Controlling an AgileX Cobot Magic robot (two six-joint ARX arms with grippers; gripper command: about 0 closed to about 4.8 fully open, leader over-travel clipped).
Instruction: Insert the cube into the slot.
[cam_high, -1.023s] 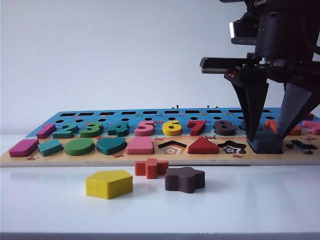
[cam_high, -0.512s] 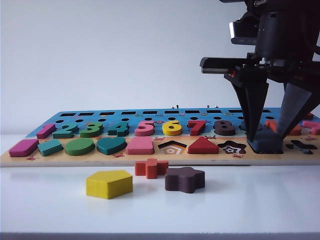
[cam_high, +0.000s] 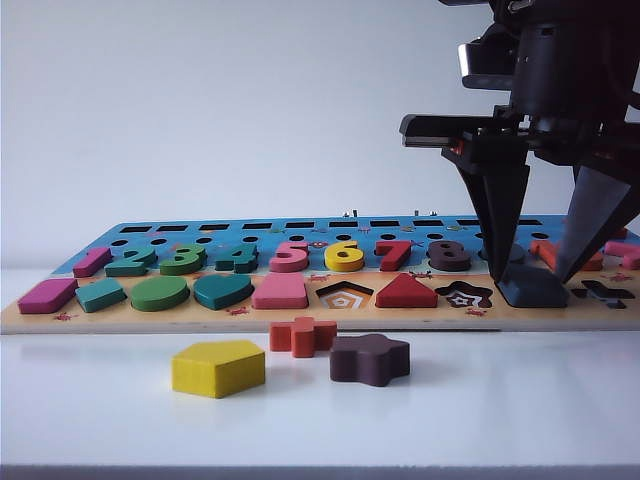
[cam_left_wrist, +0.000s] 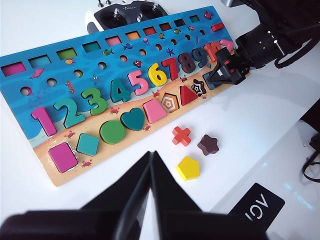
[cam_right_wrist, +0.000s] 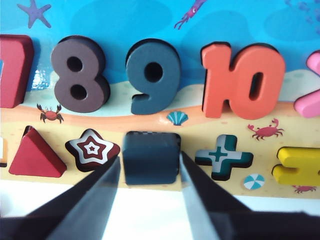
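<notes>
The right gripper (cam_high: 537, 272) has just spread its jaws off the cube (cam_right_wrist: 151, 157); they now stand a little clear of its sides, holding nothing; the flat navy wooden square with rounded corners sits in the slot (cam_right_wrist: 150, 133) near the puzzle board's (cam_high: 250, 318) right front edge, so insertion looks done; the left gripper (cam_left_wrist: 151, 165) hovers shut and empty above the bench (cam_high: 500, 420)'s near side.

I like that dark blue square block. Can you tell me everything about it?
The block is dark navy, flat and square with rounded corners, and looks like painted wood. It sits in its square hole on the board, a strip of checkered bottom showing behind it. The right pincer straddles it, fingers slightly apart from its sides.
</notes>
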